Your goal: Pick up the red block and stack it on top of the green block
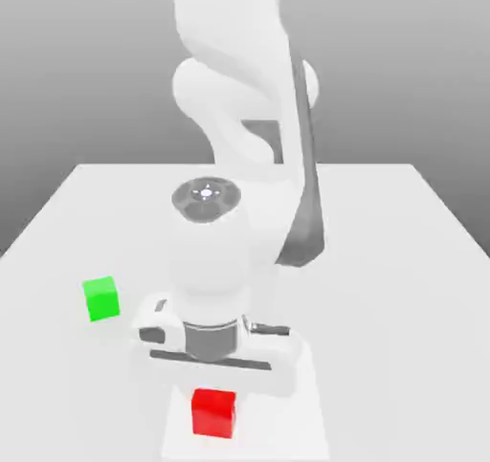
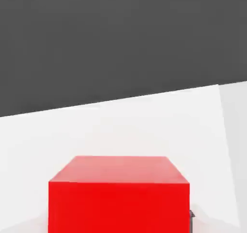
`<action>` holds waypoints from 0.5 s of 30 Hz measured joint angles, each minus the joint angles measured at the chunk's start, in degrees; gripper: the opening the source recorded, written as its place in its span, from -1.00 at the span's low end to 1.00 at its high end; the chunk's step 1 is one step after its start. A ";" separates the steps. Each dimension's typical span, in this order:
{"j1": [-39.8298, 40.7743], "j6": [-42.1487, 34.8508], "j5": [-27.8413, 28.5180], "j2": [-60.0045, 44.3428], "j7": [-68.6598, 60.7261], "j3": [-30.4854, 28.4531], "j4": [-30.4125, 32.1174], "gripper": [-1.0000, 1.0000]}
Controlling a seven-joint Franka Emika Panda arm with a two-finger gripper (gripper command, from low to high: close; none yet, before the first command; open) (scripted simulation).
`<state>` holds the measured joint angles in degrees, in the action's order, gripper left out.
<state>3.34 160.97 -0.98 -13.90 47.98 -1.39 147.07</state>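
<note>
2 blocks on white table (image 1: 402, 259) | grey bkgd | pincer (image 1: 212, 393) clenched on red block (image 1: 212, 412)

Red block (image 2: 118, 198) close up on the white table (image 2: 144, 126)

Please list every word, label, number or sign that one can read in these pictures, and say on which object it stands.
There are none. The red block, the green block, the white table and the white arm all have plain faces without any text, number or sign.
</note>
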 joint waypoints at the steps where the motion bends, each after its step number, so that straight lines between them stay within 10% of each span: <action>1: -0.01 -1.69 0.16 1.99 0.12 -0.05 0.30 -1.00; 15: 20.62 -8.24 14.48 24.63 -6.78 -14.36 15.64 -1.00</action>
<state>23.96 152.73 13.49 10.73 41.20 -15.74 162.71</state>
